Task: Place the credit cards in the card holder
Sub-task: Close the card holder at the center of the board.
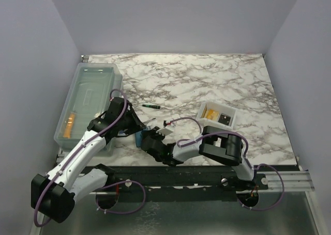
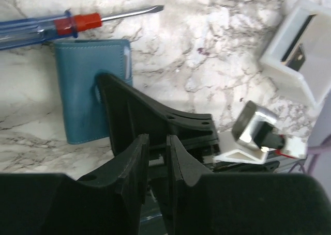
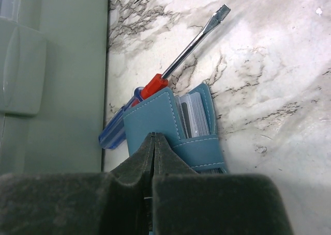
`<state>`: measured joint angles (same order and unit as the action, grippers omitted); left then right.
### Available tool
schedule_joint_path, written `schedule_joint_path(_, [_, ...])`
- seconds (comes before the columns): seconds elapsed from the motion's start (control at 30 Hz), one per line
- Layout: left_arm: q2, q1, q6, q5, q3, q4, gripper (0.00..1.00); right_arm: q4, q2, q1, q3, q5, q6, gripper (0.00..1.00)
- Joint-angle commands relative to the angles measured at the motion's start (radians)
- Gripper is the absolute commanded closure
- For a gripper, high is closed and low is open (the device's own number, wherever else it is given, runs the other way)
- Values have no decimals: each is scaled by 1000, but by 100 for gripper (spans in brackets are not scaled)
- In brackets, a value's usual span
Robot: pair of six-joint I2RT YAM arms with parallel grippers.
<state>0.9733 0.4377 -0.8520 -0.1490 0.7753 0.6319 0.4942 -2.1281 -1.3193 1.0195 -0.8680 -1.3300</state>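
Note:
The card holder, a teal-blue wallet, lies on the marble just ahead of both arms; in the left wrist view the card holder lies flat and folded. Its clear inner pockets show under the snap strap. My right gripper is shut, with nothing between its fingers and its tips against the wallet's cover. My left gripper hovers near the wallet's right side, its fingers a narrow gap apart with nothing in it. A golden-orange credit card lies in the white tray to the right.
A blue-handled screwdriver with a red collar lies right behind the wallet. A large clear bin stands at the left with an orange item inside. A small dark tool lies on the marble behind the arms.

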Motion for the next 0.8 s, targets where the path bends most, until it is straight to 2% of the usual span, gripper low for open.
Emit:
schedule_joint_path(0.0, [-11, -6, 1, 88, -65, 24, 72, -986, -305, -54, -136, 314, 62, 100])
schedule_joint_path(0.2, [48, -1, -53, 192, -103, -2, 60, -1049, -215, -55, -115, 274, 60, 100])
schedule_joint_path(0.33, [90, -1, -109, 167, -185, -109, 57, -1065, -222, -58, -74, 238, 115, 100])
schedule_joint_path(0.53, [127, 8, -145, 252, -247, -160, 59, -1296, -378, -99, 109, 132, 29, 100])
schedule_joint_path(0.6, [137, 13, -154, 283, -267, -187, 66, -1307, -401, -112, 126, 124, 29, 100])
schedule_joint_path(0.77, [160, 15, -163, 286, -310, -264, 69, -1284, -462, -171, 149, 146, 80, 100])
